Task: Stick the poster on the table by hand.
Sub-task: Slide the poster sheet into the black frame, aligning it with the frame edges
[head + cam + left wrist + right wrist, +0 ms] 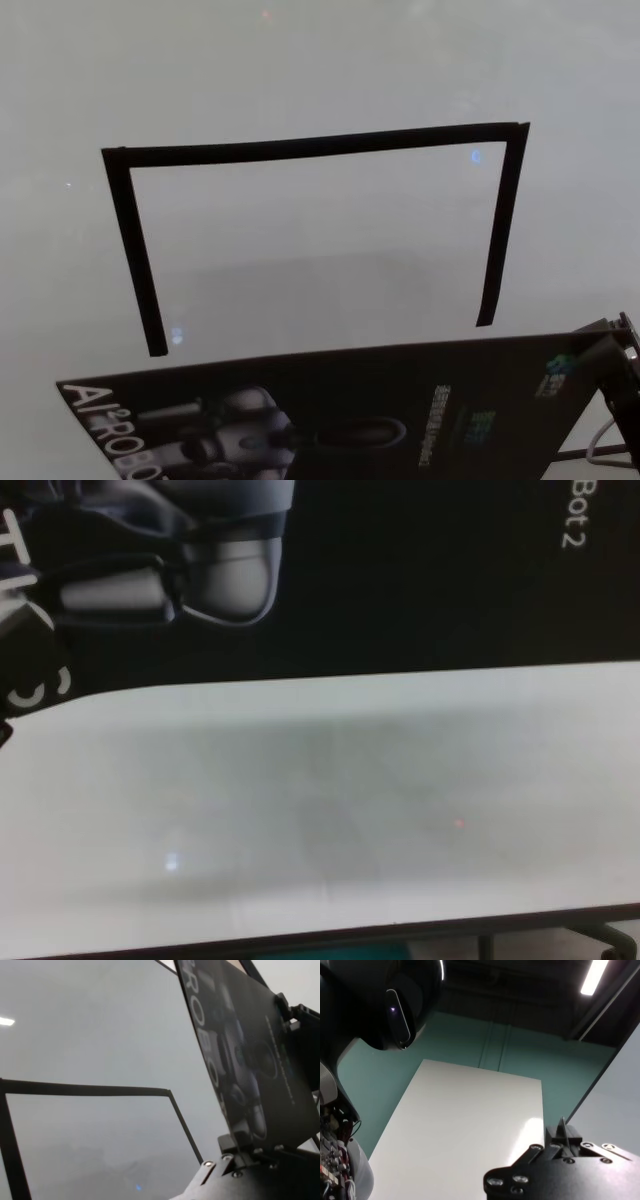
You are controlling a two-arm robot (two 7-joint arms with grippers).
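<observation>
Soft, even overhead light is seen throughout. A ceiling strip lamp (595, 976) is shown bright in the right wrist view, and its glare is thrown onto the white sheet back (460, 1130). A broad, faint shadow is cast across the surface (330, 770) in the chest view, where small light specks are reflected. The poster (250, 1055) is rendered dark and fairly clear in the left wrist view.

Lettering on the poster — that was all I could read.
From the head camera I made out "AI²ROBO" in big white letters along the poster (330, 410) at its left end; the left wrist showed "ROBO" on it, and the chest camera caught small white "Bot 2" — the small print near its right end stayed illegible to me.
</observation>
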